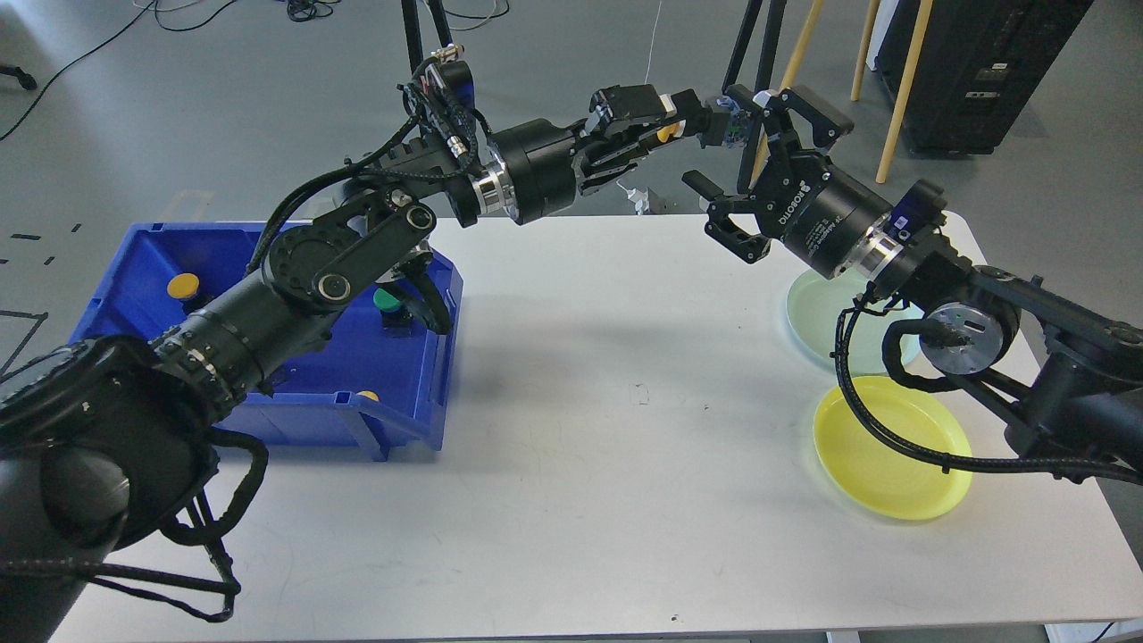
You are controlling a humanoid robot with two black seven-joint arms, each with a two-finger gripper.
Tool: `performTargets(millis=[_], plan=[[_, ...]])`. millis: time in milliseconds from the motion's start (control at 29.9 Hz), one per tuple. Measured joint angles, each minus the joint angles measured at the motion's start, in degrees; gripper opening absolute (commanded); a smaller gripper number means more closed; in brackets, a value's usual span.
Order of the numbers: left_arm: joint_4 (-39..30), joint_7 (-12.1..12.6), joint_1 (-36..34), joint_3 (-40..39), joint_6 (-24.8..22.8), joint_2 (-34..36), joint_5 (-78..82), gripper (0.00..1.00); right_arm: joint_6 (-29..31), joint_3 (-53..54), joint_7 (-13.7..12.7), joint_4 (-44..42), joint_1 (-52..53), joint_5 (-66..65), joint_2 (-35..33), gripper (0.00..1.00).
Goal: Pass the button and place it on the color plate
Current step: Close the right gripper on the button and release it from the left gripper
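Observation:
My left gripper (689, 121) is shut on a yellow-capped button (663, 134), held high above the table's back edge; its grey-blue body (730, 127) sticks out past the fingertips. My right gripper (717, 138) is open and faces it, its fingers spread above and below the button's body without closing on it. A yellow plate (893, 451) and a pale green plate (817, 313) lie at the table's right, the green one partly hidden by my right arm.
A blue bin (411, 393) stands at the left, holding a yellow button (183, 286), a green button (387, 299) and another yellow one (366, 396). Stand legs and wooden poles rise behind the table.

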Motion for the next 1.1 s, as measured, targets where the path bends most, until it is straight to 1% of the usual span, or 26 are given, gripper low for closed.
performTargets(millis=[100, 234, 334, 434, 601, 735, 768, 835, 902, 935, 969, 1002, 1036, 1069, 1102], plan=[[0.01, 0.0, 0.09, 0.0, 0.0, 0.03, 0.01, 0.09, -1.65, 0.04, -0.1, 0.13, 0.01, 0.02, 0.0, 0.01], [0.01, 0.0, 0.09, 0.0, 0.0, 0.02, -0.05, 0.1, -4.36, 0.07, -0.36, 0.46, -0.13, 0.19, 0.04, 0.0], [0.01, 0.0, 0.09, 0.0, -0.02, -0.04, -0.1, 0.17, -5.62, 0.3, -0.42, 0.88, -0.2, 0.28, 0.07, 0.0], [-0.07, 0.0, 0.4, -0.19, -0.02, -0.03, -0.19, 0.2, -6.53, 0.44, -0.44, 0.99, -0.27, 0.59, 0.07, 0.0], [-0.15, -0.02, 0.87, -1.12, -0.02, -0.09, -0.24, 0.08, -6.79, 0.74, -0.44, 1.01, -0.33, 1.0, 0.05, 0.0], [-0.16, -0.02, 1.18, -1.31, -0.01, -0.09, -0.25, 0.06, -6.88, 0.96, -0.45, 1.04, -0.58, 1.03, 0.05, 0.01], [-0.16, -0.02, 1.24, -1.32, -0.01, -0.09, -0.34, 0.06, -6.88, 1.1, -0.45, 1.04, -0.63, 1.03, 0.05, 0.08], [-0.17, -0.02, 1.27, -1.38, 0.0, -0.09, -0.5, 0.07, -6.88, 1.63, -0.44, 1.0, -0.75, 1.04, 0.05, 0.32], [-0.17, -0.01, 1.29, -1.42, 0.01, -0.09, -0.57, 0.07, -6.84, 2.26, -0.4, 0.97, -0.88, 1.04, 0.05, 0.44], [-0.17, -0.01, 1.29, -1.42, 0.01, -0.11, -0.59, 0.07, -6.71, 2.61, -0.38, 0.97, -1.07, 1.05, 0.05, 0.54], [-0.17, -0.02, 1.29, -1.42, 0.01, -0.12, -0.6, 0.07, -6.56, 2.87, -0.33, 0.97, -1.27, 1.09, 0.05, 0.66], [-0.17, -0.01, 1.3, -1.42, 0.01, -0.12, -0.61, 0.07, -6.35, 3.23, -0.21, 1.0, -1.47, 1.1, 0.01, 0.82], [-0.17, -0.01, 1.3, -1.42, 0.01, -0.12, -0.61, 0.07, -6.2, 3.53, -0.05, 1.09, -1.66, 1.11, -0.14, 0.94], [-0.17, -0.01, 1.3, -1.42, 0.01, -0.12, -0.61, 0.07, -6.07, 3.75, 0.11, 1.42, -1.89, 1.12, -0.28, 0.98], [-0.17, -0.01, 1.3, -1.42, 0.01, -0.11, -0.62, 0.07, -5.97, 3.84, 0.18, 1.72, -2.1, 1.12, -0.4, 0.98]])
